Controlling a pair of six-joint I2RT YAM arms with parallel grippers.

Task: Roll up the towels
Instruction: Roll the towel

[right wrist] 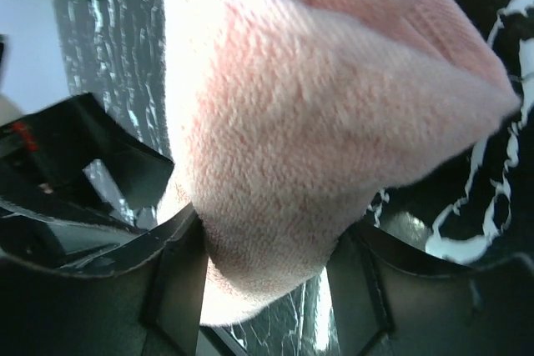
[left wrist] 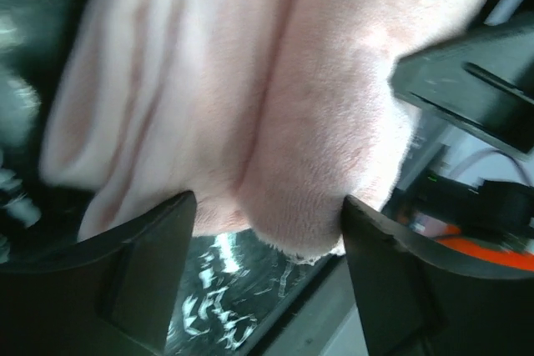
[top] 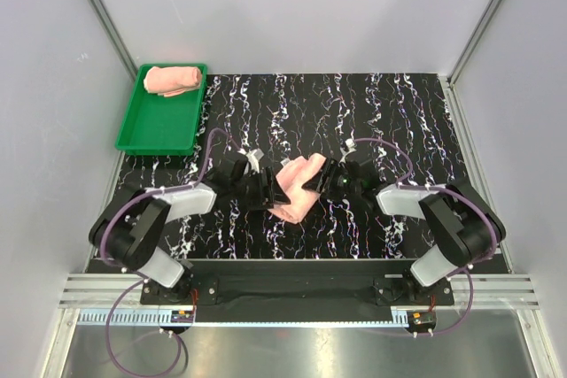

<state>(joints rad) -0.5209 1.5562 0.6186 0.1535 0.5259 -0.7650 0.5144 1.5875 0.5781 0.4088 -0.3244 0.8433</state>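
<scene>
— Where is the towel?

— The towel [top: 298, 185] is bunched between the two hands, over the middle of the black marbled tabletop [top: 399, 112]. The left hand [top: 264, 189] is at its left side and the right hand [top: 326, 178] at its right. Their fingertips face each other across the cloth.

— Which way does it run?

— Its long axis is a diagonal. One end lies just ahead of the left hand's fingertips, nearer the arm bases. The opposite corner sits beside the right hand, farther from the bases. The cloth is crumpled into soft lobes, not rolled.

— How do the hands stand?

— The right hand is part open around a thick fold. In its wrist view the cloth fills the whole gap between its fingers [right wrist: 359, 289] and bulges past them. The left hand is open around the towel too. A fat fold lies between its fingers [left wrist: 142, 281], and the tabletop shows under the cloth's edge.

— What else is around?

— Well beyond the left hand and off to its left, a green tray [top: 159, 130] lies at the far left corner of the tabletop. A rolled towel [top: 173, 80] rests across the tray's far end, well apart from both hands.

— What stands in the way?

— Each hand stands close in front of the other, with the towel between them. The right hand's black body shows at the right edge of the left wrist view, just past the cloth.
</scene>
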